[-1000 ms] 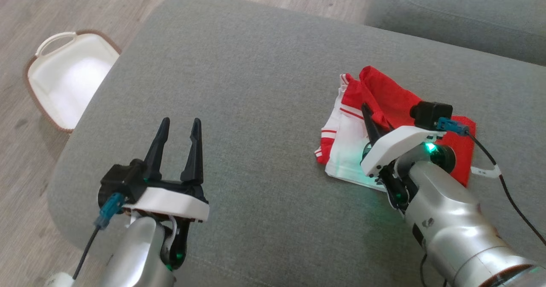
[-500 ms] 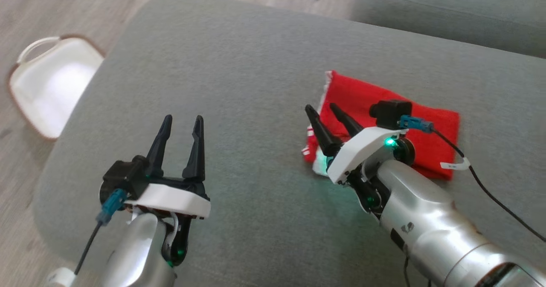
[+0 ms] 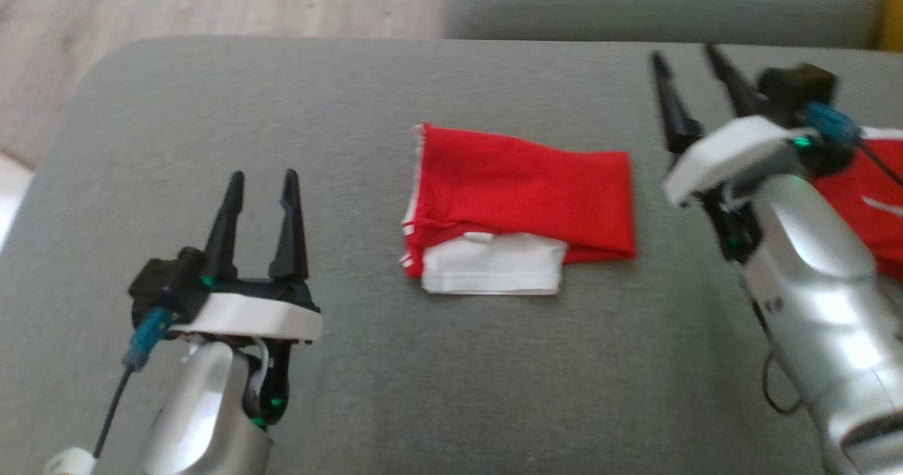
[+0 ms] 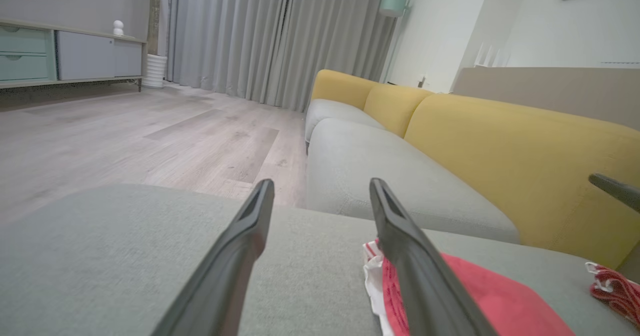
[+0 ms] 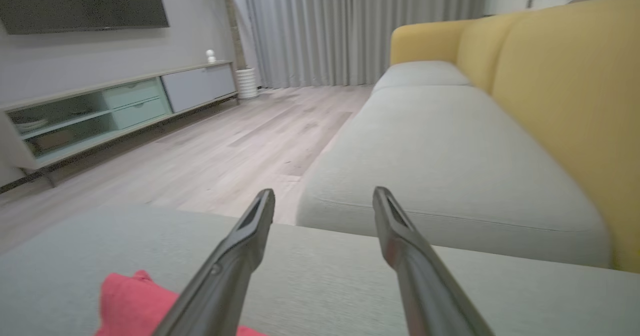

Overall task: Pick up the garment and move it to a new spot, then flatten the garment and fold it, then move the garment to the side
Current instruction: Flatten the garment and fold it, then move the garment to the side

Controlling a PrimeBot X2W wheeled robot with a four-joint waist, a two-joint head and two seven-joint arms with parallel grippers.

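– Cushion [image 3: 211, 108] question: is that big grey seat the whole work surface?

– Pretty much, lol. It runs edge to edge in the head view, and a yellow-backed sofa [image 4: 500, 141] sits just past its far side in the left wrist view.

– ok and the garment [image 3: 522, 203]?

– Folded flat near the middle of the grey cushion. The top layer is red, a white part pokes out along the near edge, and there are white stripes down its left edge. Nothing's touching it. There's also another red cloth [image 3: 861, 200] at the far right, partly hidden behind the right arm, so I can't tell its shape.

– grippers?

– The left gripper [image 3: 263, 174] is at the lower left, well apart from the garment. Its fingers are spread and there's nothing between them. The right gripper [image 3: 684, 51] is off to the garment's right and further back, a bit blurry. It's released too: fingers apart and empty, with the red fabric off to their lower left in its own wrist view.
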